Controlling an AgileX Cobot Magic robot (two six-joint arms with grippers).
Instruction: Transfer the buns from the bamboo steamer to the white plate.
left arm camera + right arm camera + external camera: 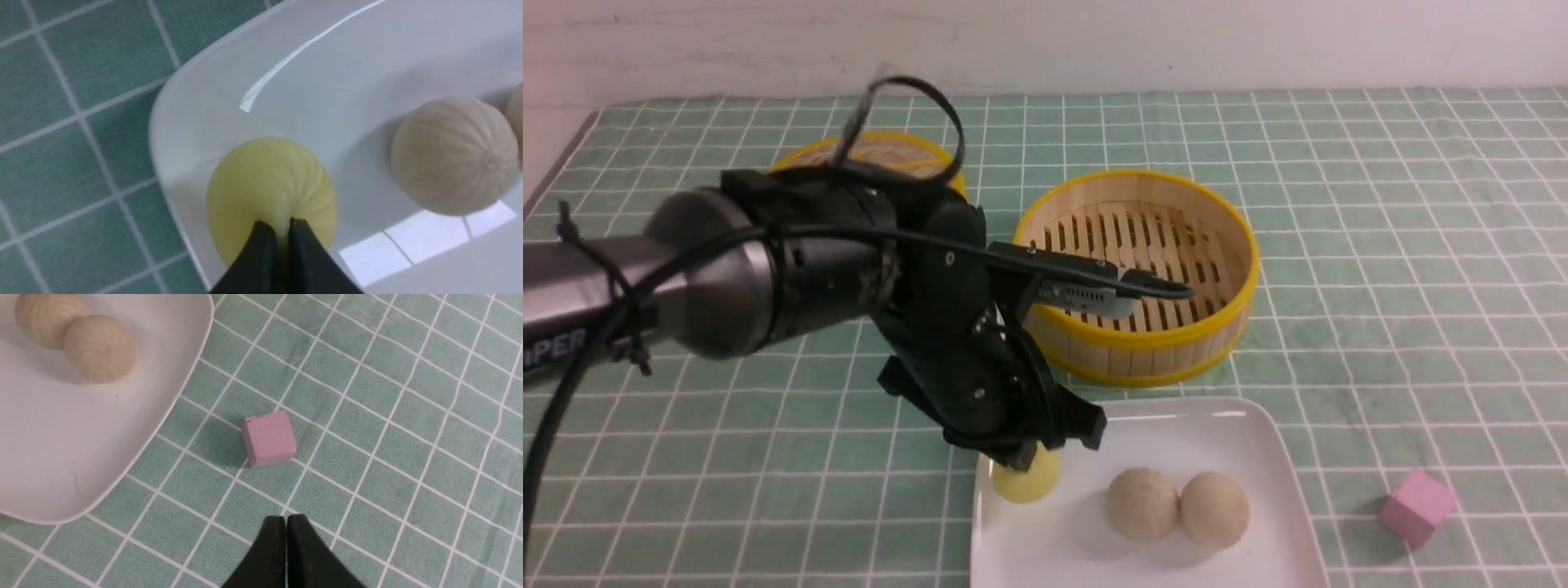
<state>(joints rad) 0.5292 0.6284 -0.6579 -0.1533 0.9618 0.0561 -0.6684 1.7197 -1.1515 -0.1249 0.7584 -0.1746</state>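
We see the left gripper (278, 227) pinched onto the yellow bun (267, 179), right at the rim of the white plate (192, 122), cloth (61, 122) just beyond that edge. Inward lies bare plate, then a ridged bun (453, 155) touching the cream bun (1214, 510); the bamboo steamer (1229, 269) stands beyond. Right gripper (286, 523) tips together over open cloth, pink cube (269, 439) just ahead.

Yellow bun (1029, 483), white plate (1217, 433), green-checked cloth (1380, 245), pink cube (1415, 506).
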